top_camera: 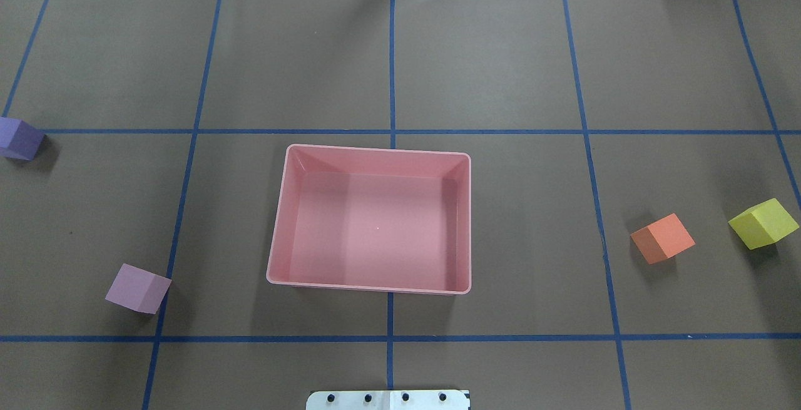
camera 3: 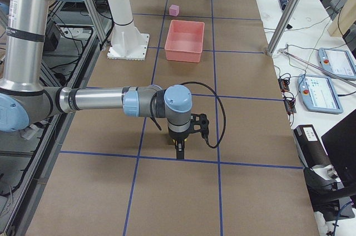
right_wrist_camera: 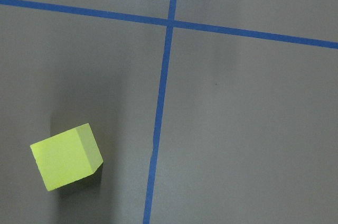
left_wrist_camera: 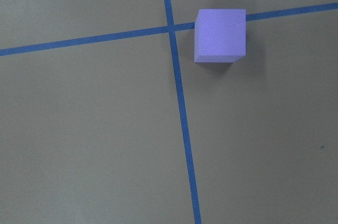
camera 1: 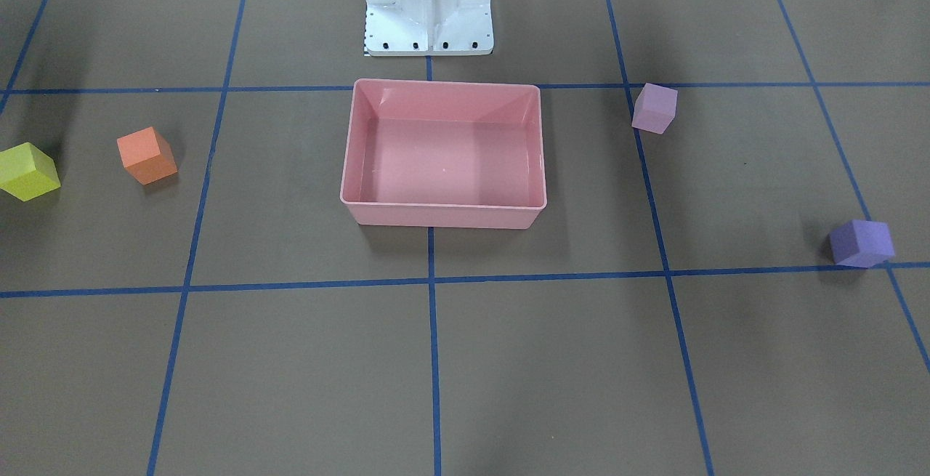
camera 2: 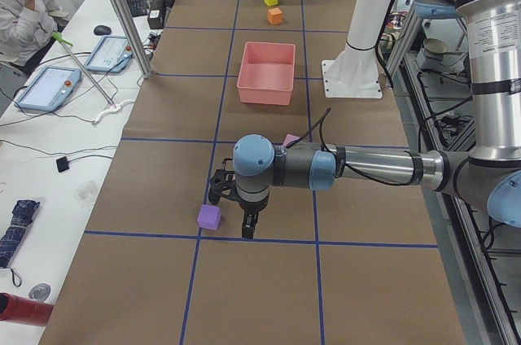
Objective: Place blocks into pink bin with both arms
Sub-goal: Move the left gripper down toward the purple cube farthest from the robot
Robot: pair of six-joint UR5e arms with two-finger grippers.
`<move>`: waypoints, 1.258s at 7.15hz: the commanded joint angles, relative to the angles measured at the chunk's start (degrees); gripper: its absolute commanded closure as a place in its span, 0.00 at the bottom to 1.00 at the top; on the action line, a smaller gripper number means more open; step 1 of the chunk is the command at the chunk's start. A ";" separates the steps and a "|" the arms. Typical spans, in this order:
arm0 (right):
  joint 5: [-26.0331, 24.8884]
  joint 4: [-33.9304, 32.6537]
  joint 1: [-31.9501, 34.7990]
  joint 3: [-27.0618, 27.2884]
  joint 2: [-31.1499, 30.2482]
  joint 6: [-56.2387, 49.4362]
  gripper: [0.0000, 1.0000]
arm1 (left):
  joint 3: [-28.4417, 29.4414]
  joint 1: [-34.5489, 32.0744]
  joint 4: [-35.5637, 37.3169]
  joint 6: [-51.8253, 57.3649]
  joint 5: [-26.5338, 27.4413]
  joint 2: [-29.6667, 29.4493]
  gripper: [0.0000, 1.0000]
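left gripper (camera 2: 247, 224) near dark-purple block (camera 2: 208, 216) (opening unclear) | right gripper (camera 3: 179, 148): opening unclear

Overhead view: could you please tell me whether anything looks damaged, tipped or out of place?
Nothing stands out. The bin sits upright and empty; the purple, lilac, orange and yellow blocks lie apart on the table, undamaged.

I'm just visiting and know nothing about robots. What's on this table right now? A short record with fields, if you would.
Bin: pink bin, mid-table, empty
Robot's left side: pale pink-lilac block, purple block, on the table
Robot's right side: orange block, yellow block, on the table
Left arm: stretched out near the purple block; jaws cannot be judged
Right arm: stretched out; its wrist camera sees the yellow block; jaws cannot be judged
Blocks in bin: none
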 commanded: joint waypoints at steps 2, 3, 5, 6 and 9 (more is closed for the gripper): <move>0.00 0.00 0.00 0.00 0.00 0.00 0.00 | -2.67 -0.02 0.18 -0.09 -0.10 0.26 0.00; 0.00 0.09 0.00 0.09 0.08 -0.08 0.00 | -2.94 -0.02 0.09 -0.09 0.33 0.26 0.00; -0.35 0.09 0.00 0.09 0.00 -0.09 0.00 | -4.07 0.06 -0.09 -0.52 0.25 -0.17 0.00; 0.26 0.35 0.00 0.70 0.35 -0.17 0.00 | -4.34 0.06 -0.17 -0.70 0.25 -0.70 0.00; 0.87 3.83 0.00 2.46 0.53 0.00 0.00 | -3.56 0.06 -6.46 -0.70 0.16 -5.08 0.00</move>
